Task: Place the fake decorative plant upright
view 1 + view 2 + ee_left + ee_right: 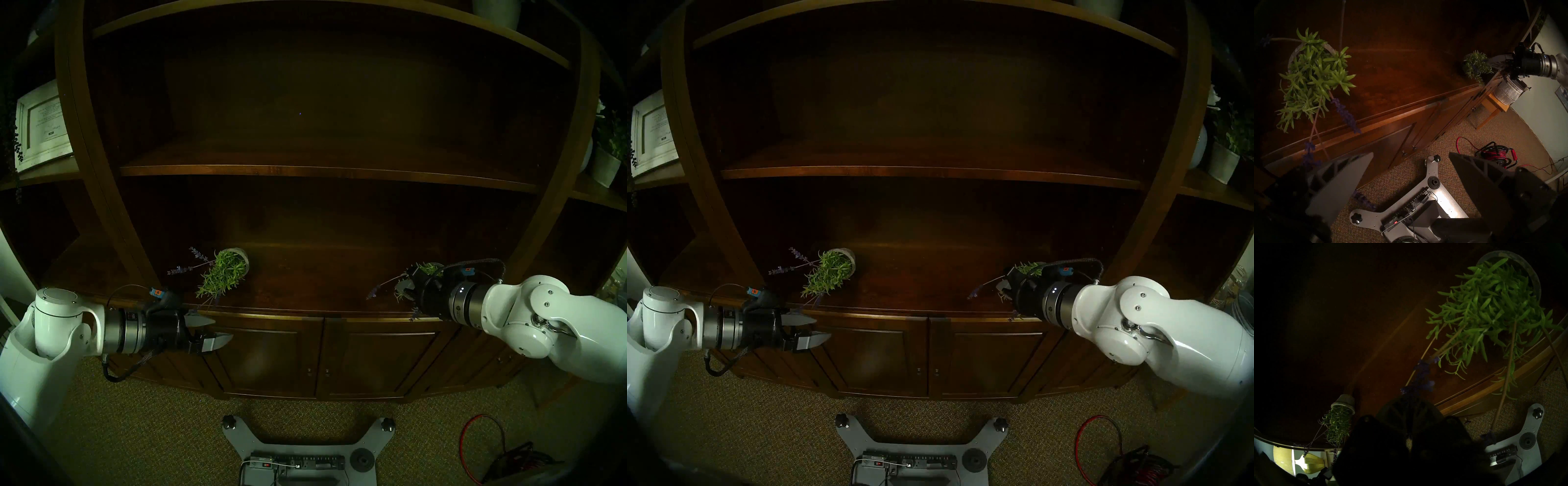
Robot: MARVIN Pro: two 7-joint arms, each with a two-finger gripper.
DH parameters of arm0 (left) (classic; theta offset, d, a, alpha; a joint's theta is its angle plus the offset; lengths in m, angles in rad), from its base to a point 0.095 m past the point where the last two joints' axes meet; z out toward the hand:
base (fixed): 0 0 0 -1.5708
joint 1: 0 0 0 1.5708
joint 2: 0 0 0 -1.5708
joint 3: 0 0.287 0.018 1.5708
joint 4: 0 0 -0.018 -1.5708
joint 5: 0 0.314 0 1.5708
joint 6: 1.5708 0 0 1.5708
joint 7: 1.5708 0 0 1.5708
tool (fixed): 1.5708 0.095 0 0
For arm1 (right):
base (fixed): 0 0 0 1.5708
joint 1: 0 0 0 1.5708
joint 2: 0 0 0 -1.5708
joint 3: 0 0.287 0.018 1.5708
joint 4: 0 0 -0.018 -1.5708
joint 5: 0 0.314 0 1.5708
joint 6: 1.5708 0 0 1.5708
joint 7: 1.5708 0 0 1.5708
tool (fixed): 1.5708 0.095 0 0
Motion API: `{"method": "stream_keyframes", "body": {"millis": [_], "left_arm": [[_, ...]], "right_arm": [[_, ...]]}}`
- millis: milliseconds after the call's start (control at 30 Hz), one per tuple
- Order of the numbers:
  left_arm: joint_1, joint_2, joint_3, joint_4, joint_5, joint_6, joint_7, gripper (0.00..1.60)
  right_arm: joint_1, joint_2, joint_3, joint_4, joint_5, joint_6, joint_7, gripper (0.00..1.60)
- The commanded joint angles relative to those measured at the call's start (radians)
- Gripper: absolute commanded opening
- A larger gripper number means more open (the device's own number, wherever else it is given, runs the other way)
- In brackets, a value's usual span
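Right gripper [409, 286] jaws together on a purple flower stem; plant [1491, 299] ahead looks light, floppy, so I'd grip the stiff pot [1532, 275].

The right gripper [412, 283] covered most of the right-hand plant [428, 269] in both head views — its pot could not be made out. In the right wrist view the fingers [1407, 414] were a black mass, so whether they pinched a lavender stem [1421, 373] was unclear. The white vase [496, 12] was cut off by the top edge.
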Motion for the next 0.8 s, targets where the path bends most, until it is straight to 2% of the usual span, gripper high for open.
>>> {"method": "stream_keyframes", "body": {"millis": [0,500,767], "left_arm": [[-0.010,0.003,-0.008,-0.008,-0.002,-0.003,0.000,1.60],[-0.010,0.005,-0.005,-0.006,-0.002,-0.003,-0.001,1.60],[-0.010,0.007,-0.004,-0.004,-0.001,-0.004,-0.001,1.60]], "right_arm": [[0.095,-0.027,0.012,0.001,-0.016,0.004,0.005,0.00],[0.202,-0.088,-0.015,0.022,-0.032,0.022,-0.009,0.00],[0.279,-0.137,-0.040,0.062,-0.041,0.031,-0.021,0.00]]}}
